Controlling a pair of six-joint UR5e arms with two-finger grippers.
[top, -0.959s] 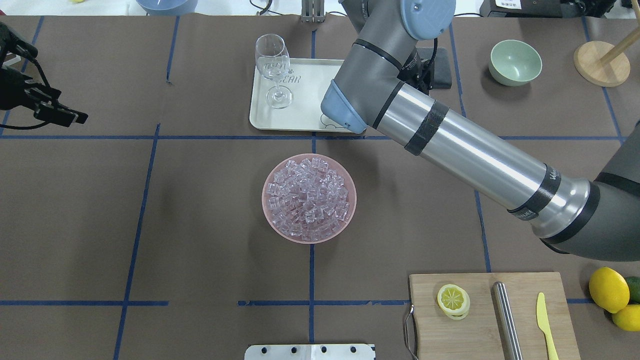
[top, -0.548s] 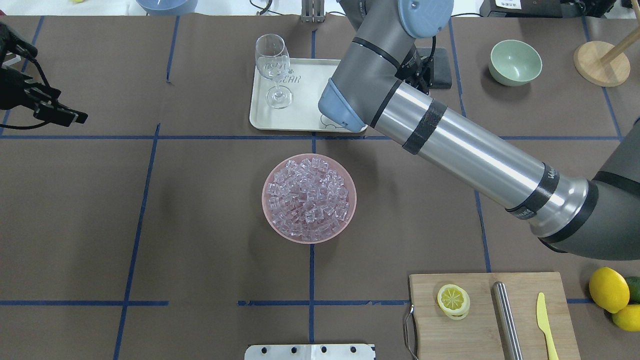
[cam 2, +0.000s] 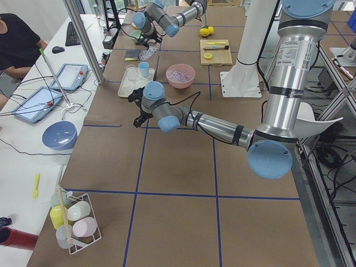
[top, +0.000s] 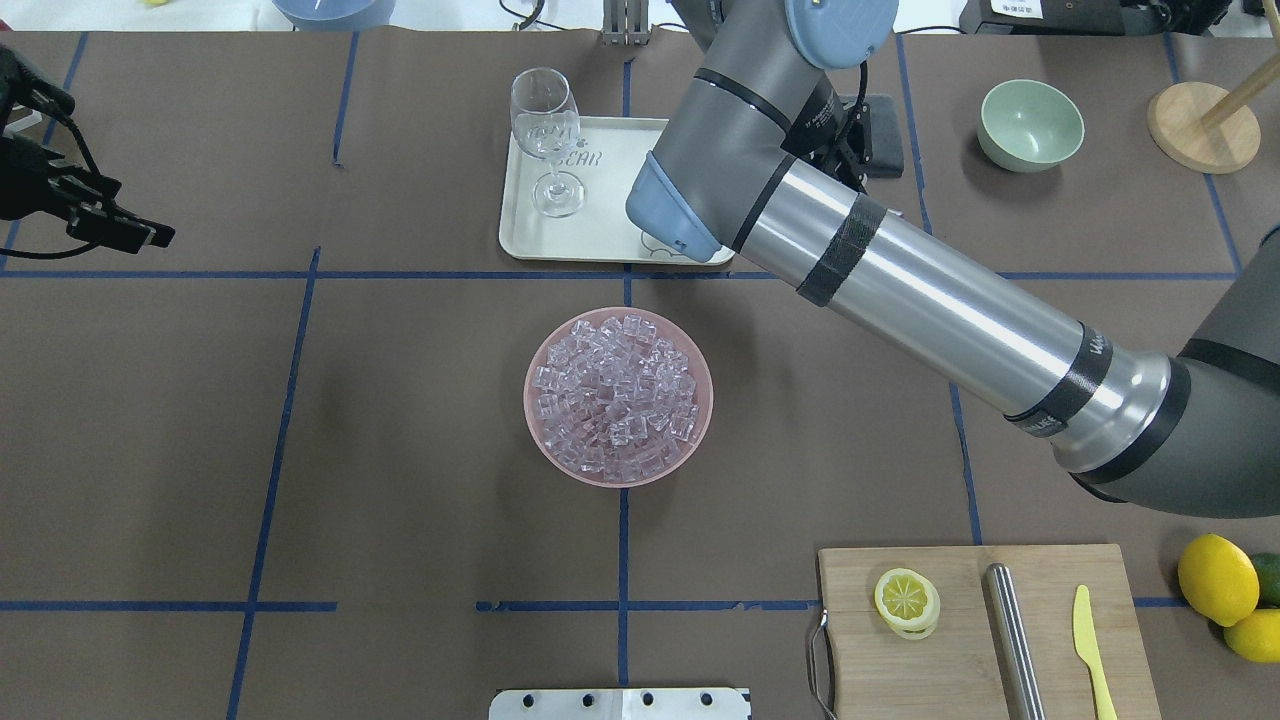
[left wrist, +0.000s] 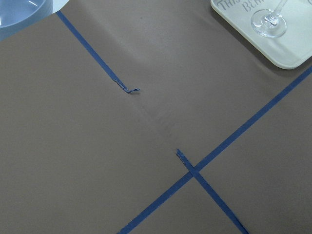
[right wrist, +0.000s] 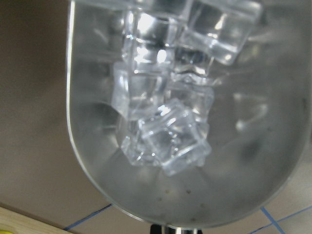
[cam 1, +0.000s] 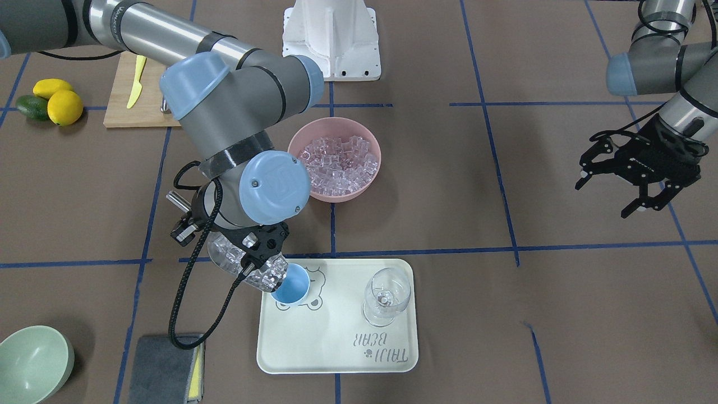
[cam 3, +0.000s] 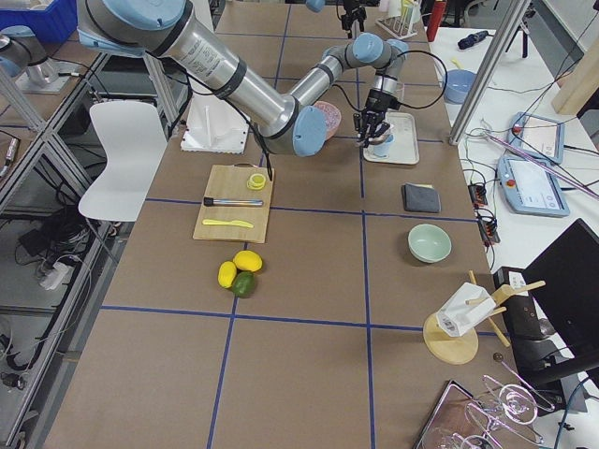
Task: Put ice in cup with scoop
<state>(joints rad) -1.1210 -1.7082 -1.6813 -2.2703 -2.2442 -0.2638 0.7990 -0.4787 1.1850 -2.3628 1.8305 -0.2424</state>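
Right pincer (cam 1: 259, 247) is closed on the scoop (cam 1: 222, 253). Scoop is held tilted, mouth down at the rim of the cup (cam 1: 294, 287). Ice (right wrist: 163, 134) is seen piled in the trough. Whether any has reached the cup can't be told. Cup is set on the tray (cam 1: 336, 348), in the corner on the robot's side, toward its right. A stemmed glass (cam 1: 386, 297) is stood upright on the same tray, apart from the cup. Left pincer (cam 1: 608, 193) is held open and empty above bare table, well off to the robot's left.

Versus the earlier overhead frames: right arm (top: 900, 290) is shifted slightly further across the tray, and a bit more of the tray is covered. Left pincer and pink bowl (cam 1: 342, 193) are unchanged. Bowl is heaped with ice, mid-table.

Table (top: 400, 450) is covered in brown sheet, gridded with blue tape. Cutting board (top: 960, 650) is laid at the robot-side edge, toward the right corner. It carries a lemon half (top: 906, 600), a steel cylinder (top: 1012, 640) and a yellow knife (top: 1090, 640). Lemons (top: 1217, 578) and a lime (top: 1268, 578) are placed just beside the board. Green bowl (top: 1030, 125), grey pad (cam 1: 162, 365) and wooden stand (top: 1203, 125) are set toward the far edge.

Room: a white bench (cam 2: 33, 167) runs along the far edge, with tablets (cam 2: 33, 103) and a blue bowl (cam 2: 59, 135). A person (cam 2: 19, 41) is seated there. A white chair (cam 3: 122, 154) is parked behind the robot.
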